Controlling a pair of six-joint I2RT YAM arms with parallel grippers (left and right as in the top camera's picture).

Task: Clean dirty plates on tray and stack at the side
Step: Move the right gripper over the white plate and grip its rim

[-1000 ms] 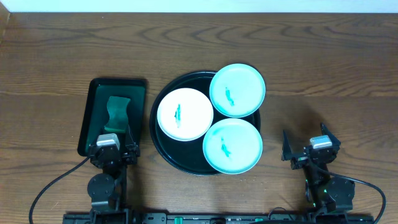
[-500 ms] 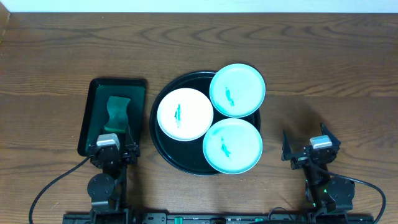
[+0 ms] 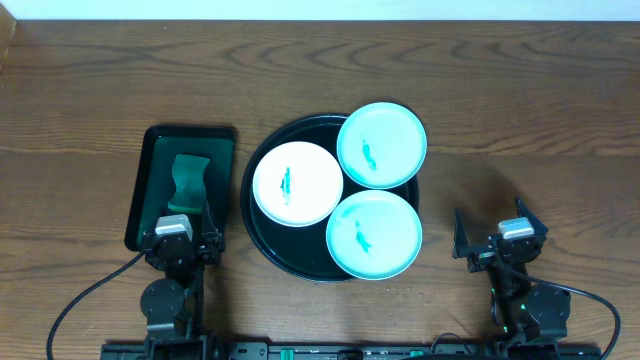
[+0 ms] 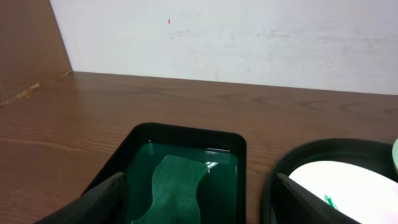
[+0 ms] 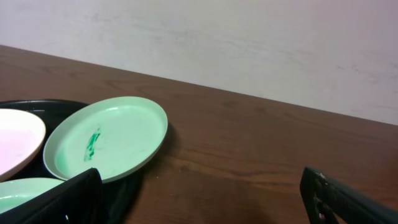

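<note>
The round black tray (image 3: pixel 262 243) holds three plates, each with a green smear. The white plate (image 3: pixel 297 183) lies at its left, one turquoise plate (image 3: pixel 381 145) at the back right, the other turquoise plate (image 3: pixel 374 235) at the front right. My left gripper (image 3: pixel 180 232) is open and empty at the near end of the green tray, with the sponge (image 4: pixel 177 190) between its fingers' line of sight. My right gripper (image 3: pixel 497 238) is open and empty over bare wood, right of the black tray. The back turquoise plate (image 5: pixel 106 139) shows in the right wrist view.
A rectangular dark-green tray (image 3: pixel 150 160) with a green wavy sponge (image 3: pixel 187 183) lies left of the black tray. A wall (image 4: pixel 249 37) stands behind the table's far edge. Bare wood lies right of the black tray (image 5: pixel 261 162).
</note>
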